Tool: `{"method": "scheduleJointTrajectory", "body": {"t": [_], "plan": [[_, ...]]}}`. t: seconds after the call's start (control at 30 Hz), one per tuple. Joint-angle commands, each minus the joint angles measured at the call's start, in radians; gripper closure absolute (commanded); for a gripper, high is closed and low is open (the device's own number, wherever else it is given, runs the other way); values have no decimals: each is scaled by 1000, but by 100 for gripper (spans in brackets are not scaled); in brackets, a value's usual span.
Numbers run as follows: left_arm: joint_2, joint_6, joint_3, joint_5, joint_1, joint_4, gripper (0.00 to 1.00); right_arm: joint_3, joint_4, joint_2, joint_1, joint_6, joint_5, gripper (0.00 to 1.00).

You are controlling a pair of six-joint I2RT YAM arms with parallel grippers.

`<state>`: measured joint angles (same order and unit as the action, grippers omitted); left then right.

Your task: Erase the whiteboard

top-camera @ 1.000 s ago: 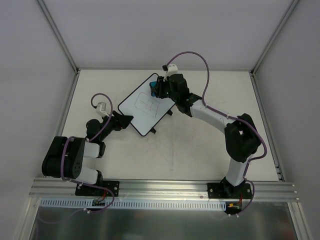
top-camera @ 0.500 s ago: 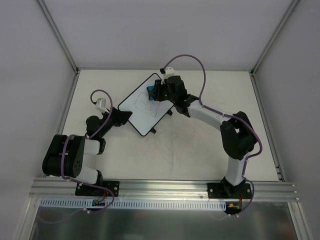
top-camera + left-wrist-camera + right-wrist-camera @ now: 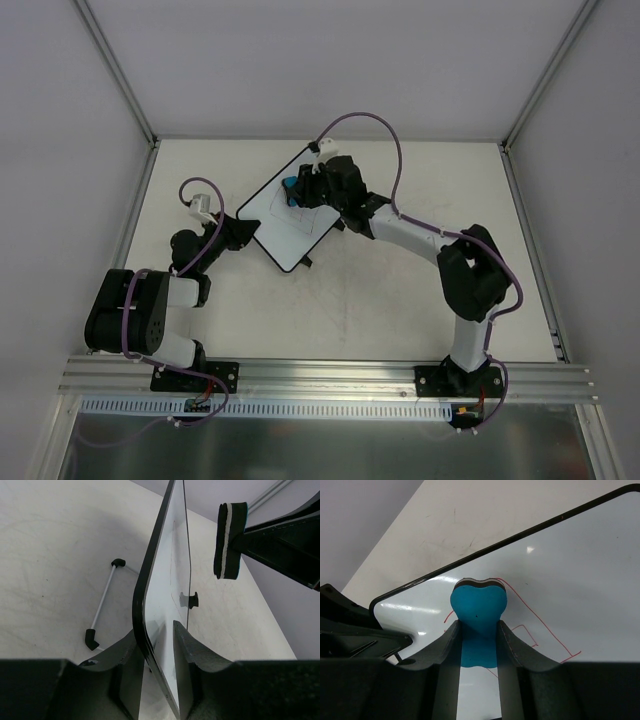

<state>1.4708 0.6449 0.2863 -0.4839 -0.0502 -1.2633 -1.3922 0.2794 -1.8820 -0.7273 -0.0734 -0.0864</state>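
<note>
The whiteboard [image 3: 290, 225] was found raised and tilted on a stand over the far left part of the table [image 3: 400, 290], turned diagonally, with one rounded corner pointed toward the left arm. A faint red line drawing [image 3: 535, 625] was seen on its white face, and small black tabs [image 3: 305, 262] were seen along the edge nearest the arm bases. The left gripper [image 3: 156, 630] was set at the board's nearest left corner, one finger on each side of the thin black rim. From the left wrist view the fingers were seen to stand very close against the rim and the white face, but whether the board was actually pinched could not be told. The right gripper [image 3: 478, 627] was closed firmly on a blue eraser [image 3: 478, 605], which was squeezed between the two fingers so that its blue body bulged out beyond the fingertips. The eraser was held over the far upper part of the board, beside the red lines. In the left wrist view a gap was seen between its dark felt face and the board's surface, so it was taken to be just off the board and not touching it. A thin pale rod [image 3: 102, 605] with bent black ends was seen in the stand that held up the board.
</note>
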Motion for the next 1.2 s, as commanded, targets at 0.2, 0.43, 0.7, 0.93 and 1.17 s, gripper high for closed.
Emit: {"method": "scheduleJointTrajectory", "body": {"t": [0.2, 0.43, 0.7, 0.93, 1.17], "plan": [[0, -24, 24, 7, 26, -225, 74, -57, 55, -26, -20, 20, -24, 100], [5, -24, 24, 7, 30, -219, 76, -86, 38, -51, -35, 30, -27, 100], [31, -5, 19, -2, 35, -239, 84, -145, -19, -83, -69, 66, -12, 100], [29, -2, 14, 1, 39, -237, 86, -177, -58, -101, -80, 103, 11, 100], [57, 2, 11, 7, 41, -248, 100, -251, -118, -152, -80, 107, 5, 100]]}}
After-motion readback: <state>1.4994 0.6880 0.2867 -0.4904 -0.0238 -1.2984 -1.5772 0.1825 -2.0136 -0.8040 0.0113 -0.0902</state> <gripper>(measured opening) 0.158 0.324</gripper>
